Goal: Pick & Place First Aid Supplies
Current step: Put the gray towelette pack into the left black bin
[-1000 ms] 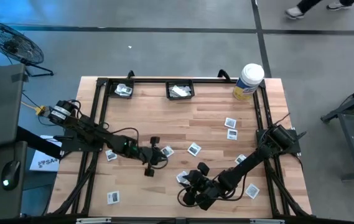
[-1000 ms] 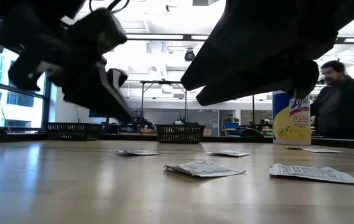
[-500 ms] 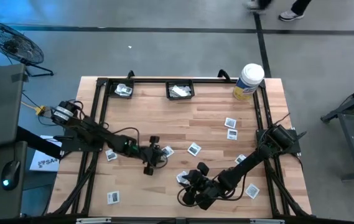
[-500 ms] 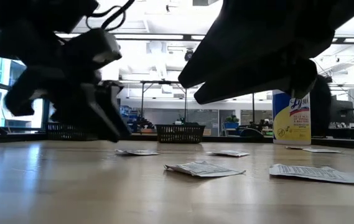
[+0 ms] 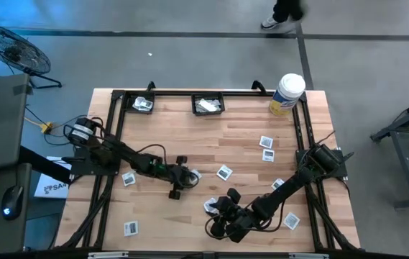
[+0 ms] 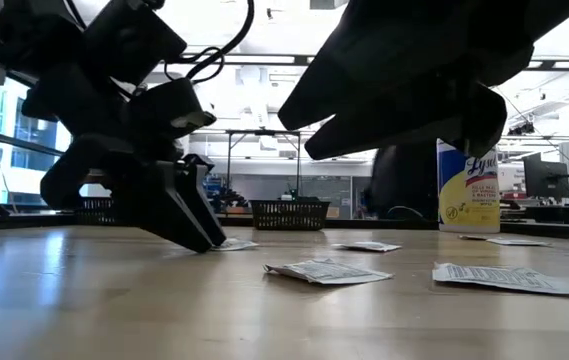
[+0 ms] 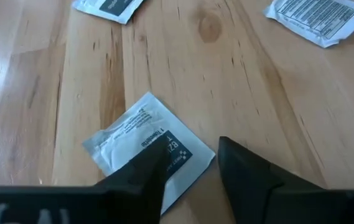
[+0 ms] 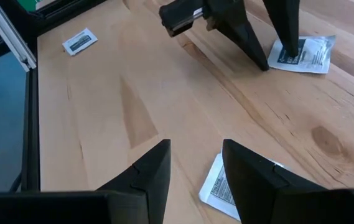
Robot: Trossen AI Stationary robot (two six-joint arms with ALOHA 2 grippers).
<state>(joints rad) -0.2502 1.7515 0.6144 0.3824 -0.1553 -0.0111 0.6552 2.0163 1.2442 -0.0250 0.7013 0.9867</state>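
1. Since the earlier frames the left gripper [image 5: 182,180] has come down almost straight; its fingertips [image 6: 199,238] now sit at the tabletop, over a white packet [image 7: 149,146] with a dark printed centre.
2. Left fingers are spread, straddling that packet: one tip overlaps its edge, the other is on bare wood just beside it. Nothing pinched.
3. That packet lies flat, mid-table, well apart from the white tub [image 5: 287,94] with the yellow label, which stands at the far right corner.
4. Right gripper [image 5: 218,216] sits near the front edge, far from the tub. Fingers spread, a second packet [image 8: 223,186] lying flat just beyond their tips; not gripped.
5. More packets are scattered on the wood: two [image 5: 266,147] just in front of the tub, one [image 5: 223,173] between the grippers, one [image 5: 131,229] at the front left, opposite the tub.
6. Two black baskets [image 5: 208,104] on the tub's edge of the table hold packets.
7. A person's legs [image 5: 285,13] on the floor beyond the tub.
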